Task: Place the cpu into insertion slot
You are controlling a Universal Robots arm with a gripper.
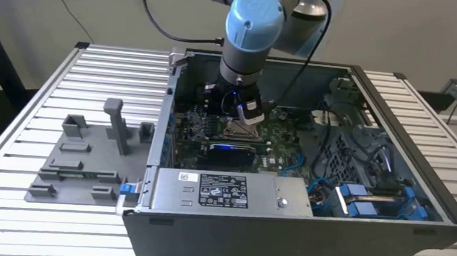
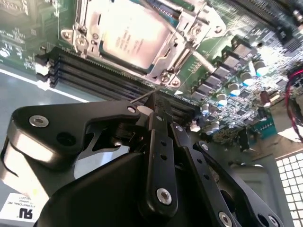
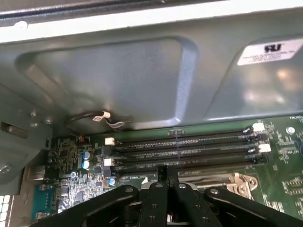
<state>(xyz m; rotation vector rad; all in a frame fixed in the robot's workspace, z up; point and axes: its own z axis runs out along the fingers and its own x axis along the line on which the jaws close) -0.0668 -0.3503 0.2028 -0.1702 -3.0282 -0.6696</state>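
The cpu [image 2: 132,35] lies flat inside the insertion slot [image 2: 163,59], near the tips of the gripper [image 2: 154,100] and lower than them. The gripper is closed narrow, its fingers pressed together, and I see nothing held between them.

To do this step well, I think the chip must sit level, with all four edges inside the frame, and no sideways push should reach it, because the contacts under it are probably delicate.

The chip face is smooth, silvery-tan metal. The frame is shiny stamped steel with screws at its corners, and a thin lever [image 2: 203,60] runs beside it. Long black strips [image 2: 94,71] lie under the gripper tips on the green board [image 2: 28,28], inside the grey metal case [image 1: 285,234].
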